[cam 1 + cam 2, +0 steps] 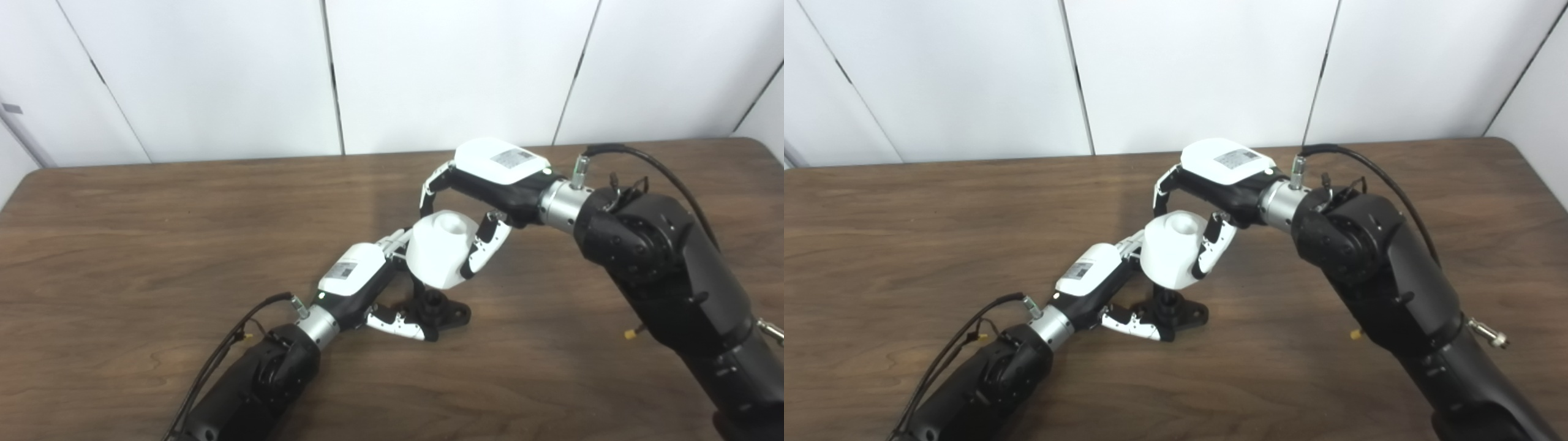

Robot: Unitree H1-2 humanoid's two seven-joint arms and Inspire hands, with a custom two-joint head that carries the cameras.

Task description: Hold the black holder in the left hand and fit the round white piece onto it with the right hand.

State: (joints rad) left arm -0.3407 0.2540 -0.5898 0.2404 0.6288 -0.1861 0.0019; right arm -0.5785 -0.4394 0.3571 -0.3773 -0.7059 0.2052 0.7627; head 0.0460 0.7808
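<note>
Right hand (490, 184) fingers grip round white piece (438, 248), domed with top hole; left hand (361, 282) fingers clasp black holder (441, 309)

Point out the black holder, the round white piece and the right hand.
black holder (450, 312): left eye view, its base.
round white piece (438, 254): left eye view, its side.
right hand (1213, 174): right eye view, its back.

One black holder (442, 310) lies at the table's (122, 245) centre. One round white piece (438, 248) sits at its twelve o'clock. Two hands: left hand (361, 282) at nine o'clock, right hand (490, 184) at one o'clock.
</note>
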